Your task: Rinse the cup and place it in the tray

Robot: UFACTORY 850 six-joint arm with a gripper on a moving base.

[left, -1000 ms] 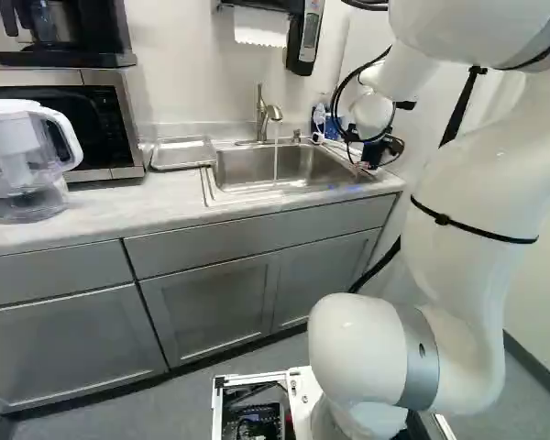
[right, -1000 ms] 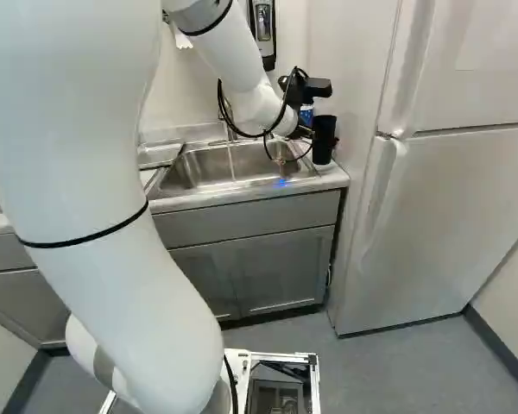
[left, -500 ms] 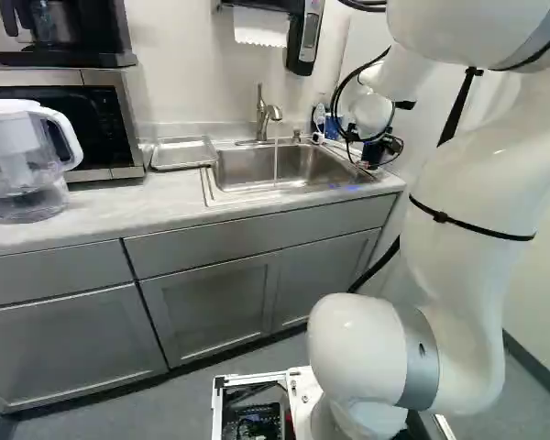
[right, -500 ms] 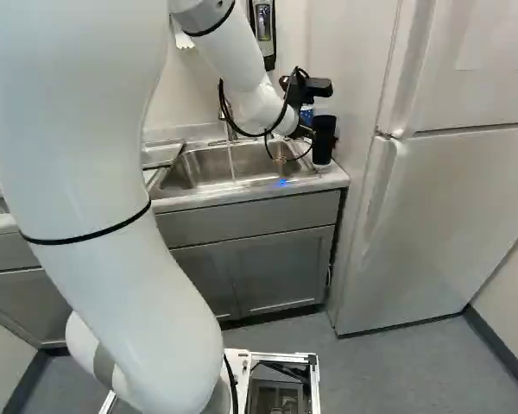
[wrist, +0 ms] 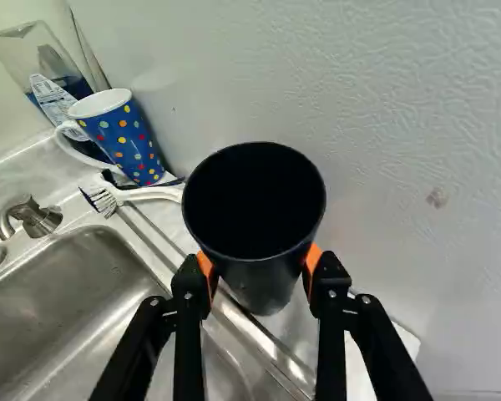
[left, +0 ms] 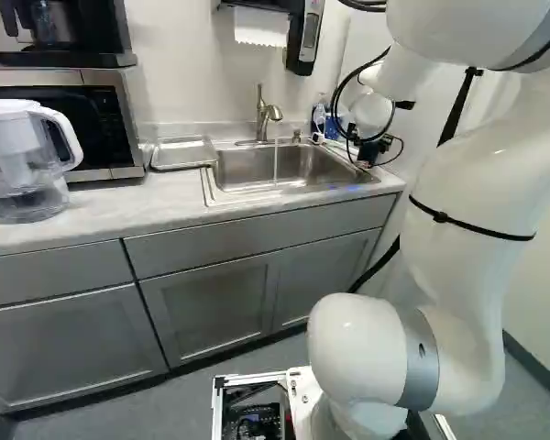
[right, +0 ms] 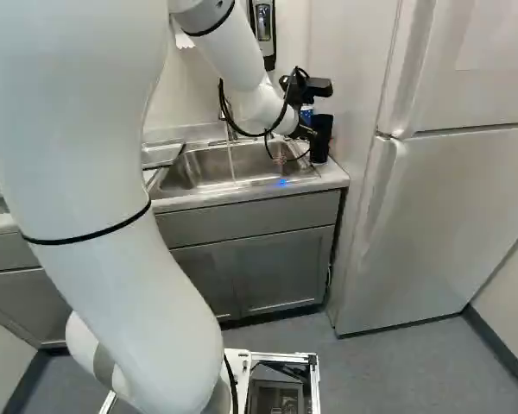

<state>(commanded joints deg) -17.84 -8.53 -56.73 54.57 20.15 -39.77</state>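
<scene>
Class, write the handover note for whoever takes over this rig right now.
Gripper: shut on the black cup, both pads touching.
Cup: upright beside the sink, away from the water; resting or raised, can't tell.
Tray: on the counter, other side of the sink.
Done: cup gripped, water running.
Left: probably rinse (none visible now), then place in the tray.

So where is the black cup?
The black cup is right of the sink in the right base view, near the fridge, gripped by the tool.
</scene>
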